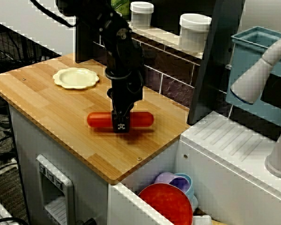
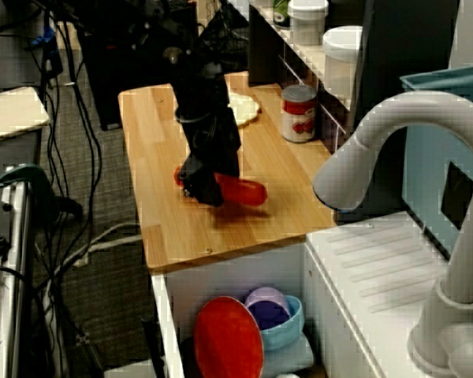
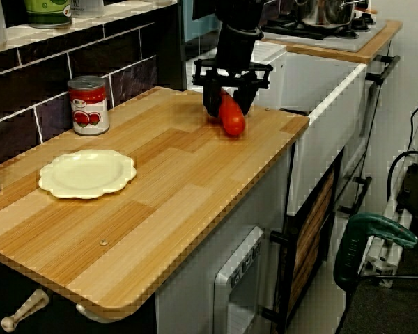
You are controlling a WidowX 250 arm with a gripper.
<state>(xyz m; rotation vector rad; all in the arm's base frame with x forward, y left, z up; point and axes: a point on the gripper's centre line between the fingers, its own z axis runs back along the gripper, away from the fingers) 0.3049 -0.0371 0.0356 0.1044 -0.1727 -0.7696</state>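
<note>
The black 2-fingered claw [image 3: 229,110] stood upright over the red plastic sausage [image 1: 140,120]. The sausage hung just above the light wooden counter [image 1: 61,108], near the corner by the white sink unit [image 2: 378,260]. In the view along the counter, 1 finger sat on each side of the sausage's middle. The pads held it between them.

The sausage looked round and smooth, so by my judgement a loose or off-centre pinch could let it roll or squirt sideways. The counter edge lay close, above the open bin with the round red plate [image 1: 168,204]. The fingertips were low enough that a further push down could jam them against the wood.

Counted: 1 sausage, 1 claw, 1 pale yellow scalloped plate [image 1: 76,78] well apart from the sausage, 1 red-labelled tin can [image 3: 88,104] by the tiled wall, and 2 white lidded jars [image 1: 194,32] on the shelf.
</note>
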